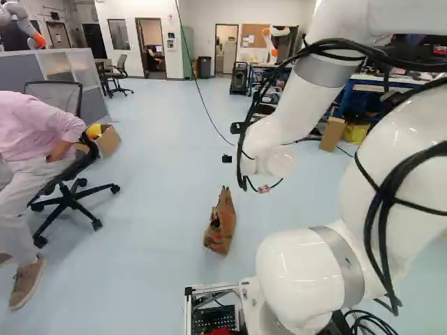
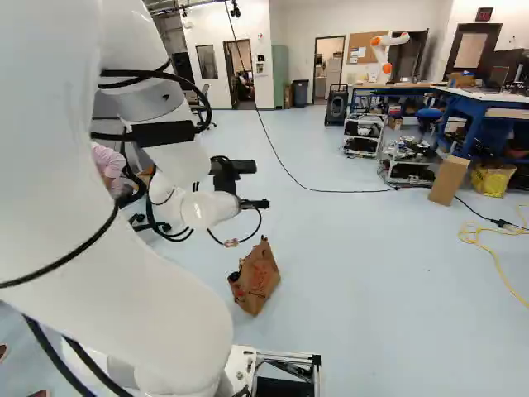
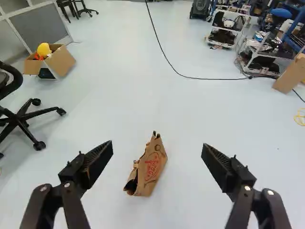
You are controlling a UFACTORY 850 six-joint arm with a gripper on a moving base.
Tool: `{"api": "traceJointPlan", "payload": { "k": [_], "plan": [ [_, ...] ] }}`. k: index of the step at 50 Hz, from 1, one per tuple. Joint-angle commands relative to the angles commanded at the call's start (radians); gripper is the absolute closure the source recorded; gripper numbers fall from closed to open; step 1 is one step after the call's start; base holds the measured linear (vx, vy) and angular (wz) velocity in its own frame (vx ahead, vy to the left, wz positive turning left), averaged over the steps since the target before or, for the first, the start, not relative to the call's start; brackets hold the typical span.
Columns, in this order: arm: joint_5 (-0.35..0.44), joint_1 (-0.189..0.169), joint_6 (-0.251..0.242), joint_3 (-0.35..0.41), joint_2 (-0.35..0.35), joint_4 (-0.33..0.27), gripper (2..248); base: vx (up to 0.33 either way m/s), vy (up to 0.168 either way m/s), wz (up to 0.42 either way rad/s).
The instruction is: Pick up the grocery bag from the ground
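Pincer [image 3: 157, 147] wide open, holding nothing; fingers spread likely to let grocery bag [image 3: 148, 169] pass between. White arm [image 1: 283, 122] holds pincer above floor [image 3: 119, 100], probably leaving room to line up before descent. Bag on floor, below pincer and well apart, between finger lines, slightly left of middle. Office chair [image 1: 59, 94] farther left; cart [image 3: 224, 29] far right.

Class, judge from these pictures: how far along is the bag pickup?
Done, apparently: the gripper is open, and the paper bag appears ahead, between its spread fingers. In hand: nothing; neither finger touches the bag. Left: approaching, gripping and lifting, since the bag rests on the floor.
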State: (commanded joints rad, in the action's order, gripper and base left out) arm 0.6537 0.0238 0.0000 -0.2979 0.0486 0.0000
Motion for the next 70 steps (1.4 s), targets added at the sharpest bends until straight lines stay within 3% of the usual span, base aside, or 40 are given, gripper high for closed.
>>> {"api": "traceJointPlan", "payload": {
  "k": [27, 70],
  "plan": [
    [-0.095, -0.004, 0.0, -0.2, -0.189, 0.0, 3, 0.0, 0.0, 0.0],
    [-0.381, -0.047, 0.0, -0.562, -0.484, 0.0, 3, 0.0, 0.0, 0.0]
  ]
}}
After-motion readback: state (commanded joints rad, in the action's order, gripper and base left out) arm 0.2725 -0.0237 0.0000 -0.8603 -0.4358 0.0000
